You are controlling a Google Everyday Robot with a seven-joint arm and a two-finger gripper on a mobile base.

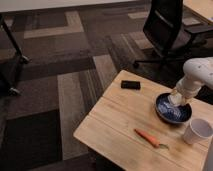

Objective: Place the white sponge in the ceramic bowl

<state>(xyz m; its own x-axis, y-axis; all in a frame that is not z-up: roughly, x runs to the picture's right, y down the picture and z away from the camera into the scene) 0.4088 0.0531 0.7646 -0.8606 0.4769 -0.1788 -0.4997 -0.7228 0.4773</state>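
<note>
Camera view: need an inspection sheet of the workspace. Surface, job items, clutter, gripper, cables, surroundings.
Surface: wooden table, light planks.
Job's things: ceramic bowl, dark blue, near the table's right edge; white sponge, pale block over the bowl at the gripper's tip.
Clutter: black flat device at the far edge; carrot lying near the front; white cup beside the bowl.
Gripper: gripper over the bowl's far side, at the sponge.
Cables: nothing seen.
Surroundings: patterned carpet; black office chair behind the table; dark stand at left.

The gripper point(175, 98) hung over the ceramic bowl point(172, 111)'s far rim; a cup point(196, 131) stood right, a carrot point(149, 138) in front.
</note>
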